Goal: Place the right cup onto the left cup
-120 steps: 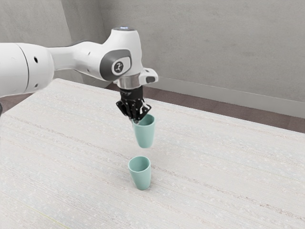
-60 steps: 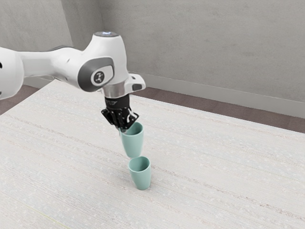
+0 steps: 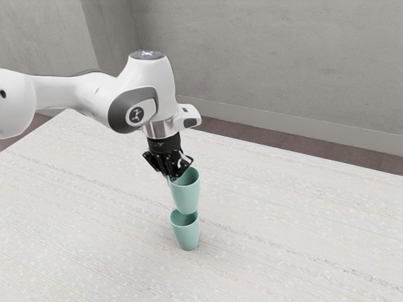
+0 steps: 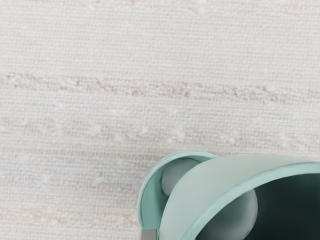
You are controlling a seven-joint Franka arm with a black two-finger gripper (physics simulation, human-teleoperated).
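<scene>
Exterior view: from beside the white arm (image 3: 80,94), set well back, looking slantwise down across the table (image 3: 283,220) toward a grey wall (image 3: 264,63). Wrist view: from the arm's end, facing down at close range, the upper cup (image 3: 187,196) nearest the lens. Both share that cup, the lower cup (image 3: 187,236) and some table surface

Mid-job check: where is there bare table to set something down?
The pale streaked tabletop is bare to the exterior view's right of the tapered teal lower cup, and again to the exterior view's left of it. It's crowded at that cup's mouth, where the black two-finger tool holds the tapered teal upper cup close overhead.
</scene>
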